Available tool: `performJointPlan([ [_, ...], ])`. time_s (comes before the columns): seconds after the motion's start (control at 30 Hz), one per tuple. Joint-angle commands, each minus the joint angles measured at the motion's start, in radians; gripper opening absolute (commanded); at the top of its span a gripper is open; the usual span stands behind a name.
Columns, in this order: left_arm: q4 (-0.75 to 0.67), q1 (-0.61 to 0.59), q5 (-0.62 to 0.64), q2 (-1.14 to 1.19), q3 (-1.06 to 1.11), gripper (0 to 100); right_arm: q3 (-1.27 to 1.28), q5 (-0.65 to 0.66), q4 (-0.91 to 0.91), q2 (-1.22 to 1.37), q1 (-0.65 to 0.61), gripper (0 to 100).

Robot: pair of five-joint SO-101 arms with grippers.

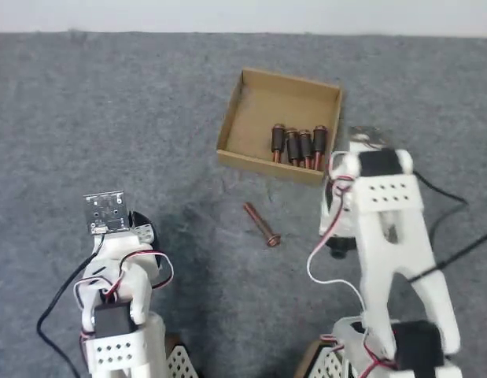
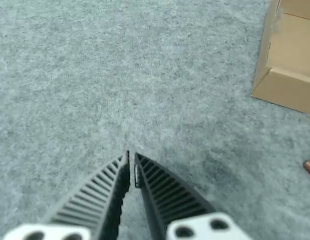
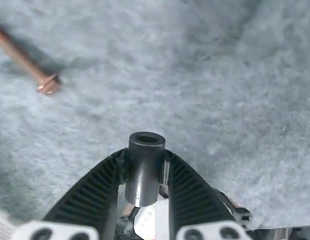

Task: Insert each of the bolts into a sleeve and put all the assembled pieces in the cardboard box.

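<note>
Grey carpet (image 1: pixel 109 118) holds a loose bolt (image 1: pixel 261 224); right jaws clamp a sleeve (image 3: pixel 144 167), left jaws closed.

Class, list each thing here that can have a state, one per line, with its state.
Brown cardboard box: open, holding four pieces.
Four sleeved copper bolts: assembled, lying in the box.
Loose copper bolt: bare, lying on grey carpet.
Black cylindrical sleeve: gripped, hollow end empty.
Left tool: shut, empty.
Right tool: shut on sleeve.

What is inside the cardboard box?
Four bolts in dark sleeves lie side by side at the front wall of the cardboard box. The rest of its floor is bare. The right arm is just beside one near corner, but the inside is in view.
</note>
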Motion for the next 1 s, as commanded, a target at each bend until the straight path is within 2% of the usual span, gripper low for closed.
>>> performJointPlan([
  [0.0, -0.002, -0.003, 0.002, -0.018, -0.01, 1, 0.081, 0.015, -0.096, -0.101, 0.091, 0.7],
  [0.1, -0.002, -0.006, -0.002, -0.018, -0.01, 1, 0.181, 0.015, -0.243, -0.119, 0.182, 0.7],
  [0.23, -0.002, -0.008, -0.008, -0.018, -0.01, 1, 0.345, 0.015, -0.526, -0.119, 0.257, 0.7],
  [0.37, 0.003, -0.009, -0.143, -0.018, -0.01, 1, 0.454, 0.015, -0.716, -0.119, 0.306, 0.7],
  [0.6, -0.003, -0.011, -0.203, -0.02, -0.01, 1, 0.48, 0.015, -0.746, -0.117, 0.371, 0.9],
  [0.73, -0.002, -0.009, -0.342, -0.02, -0.01, 1, 0.517, 0.069, -0.797, -0.117, 0.38, 0.8],
  [0.97, -0.006, -0.009, -0.353, -0.018, -0.033, 1, 0.537, 0.1, -0.829, -0.117, 0.386, 0.7],
])
